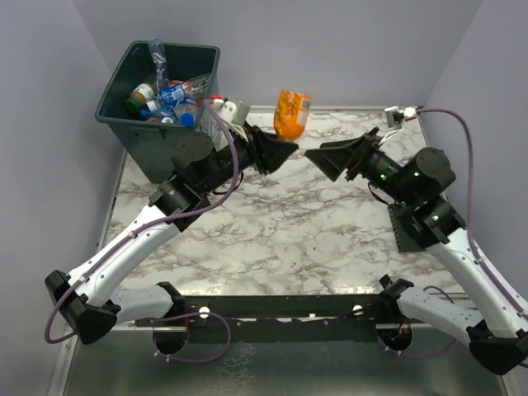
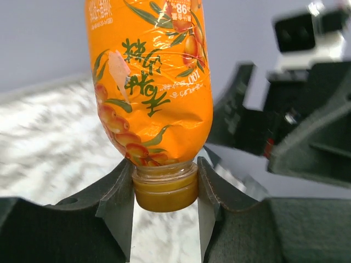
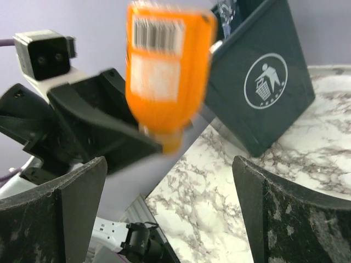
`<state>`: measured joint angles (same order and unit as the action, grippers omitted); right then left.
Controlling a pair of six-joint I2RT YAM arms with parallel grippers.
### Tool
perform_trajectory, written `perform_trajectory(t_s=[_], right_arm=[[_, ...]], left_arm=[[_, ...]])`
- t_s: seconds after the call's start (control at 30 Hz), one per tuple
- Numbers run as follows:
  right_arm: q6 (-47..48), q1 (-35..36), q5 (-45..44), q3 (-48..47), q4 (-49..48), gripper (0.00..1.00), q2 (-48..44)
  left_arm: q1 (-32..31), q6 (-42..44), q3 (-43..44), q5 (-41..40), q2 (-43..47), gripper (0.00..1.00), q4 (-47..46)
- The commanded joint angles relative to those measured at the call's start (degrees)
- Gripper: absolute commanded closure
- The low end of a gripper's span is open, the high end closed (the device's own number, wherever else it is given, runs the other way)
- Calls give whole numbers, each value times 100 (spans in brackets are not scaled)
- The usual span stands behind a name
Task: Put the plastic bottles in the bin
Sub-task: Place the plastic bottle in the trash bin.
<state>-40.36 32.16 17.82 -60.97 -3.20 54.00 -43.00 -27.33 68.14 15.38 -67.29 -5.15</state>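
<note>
**One orange bottle (image 1: 291,113) held up, several more in the bin (image 1: 148,147)**

Underneath, marble table (image 1: 289,223). On its far-left corner, dark bin with a heap of bottles (image 1: 169,99) inside. Clenched on the orange bottle's neck, base up, above the table near the bin: left gripper (image 1: 280,153). Spread wide and empty, facing it: right gripper (image 1: 326,161).

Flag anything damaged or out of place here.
The orange bottle, clamped at its neck by the left gripper, is crumpled, its label creased and dented. In the bin, one clear bottle pokes up above the rim. No spill is visible.
</note>
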Motion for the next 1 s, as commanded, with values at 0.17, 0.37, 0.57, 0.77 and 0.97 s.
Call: perform_trajectory(t_s=[0.17, 0.37, 0.57, 0.77, 0.97], right_arm=[[805, 16, -1191, -439, 1713, 0, -1050], [839, 12, -1446, -223, 1988, 0, -1236], [854, 18, -1399, -163, 2103, 0, -1318], [1002, 18, -1414, -255, 2272, 0, -1374], [1029, 18, -1399, -208, 2281, 0, -1383]], left_arm=[[179, 2423, 2675, -5783, 42, 100, 1791], [1802, 2257, 3959, -6168, -969, 100, 2896], [2552, 2034, 3993, -6040, -1632, 98, 3010], [2954, 1832, 4078, -5988, -2072, 93, 2972], [2964, 1804, 4207, -6025, -2271, 54, 2951]])
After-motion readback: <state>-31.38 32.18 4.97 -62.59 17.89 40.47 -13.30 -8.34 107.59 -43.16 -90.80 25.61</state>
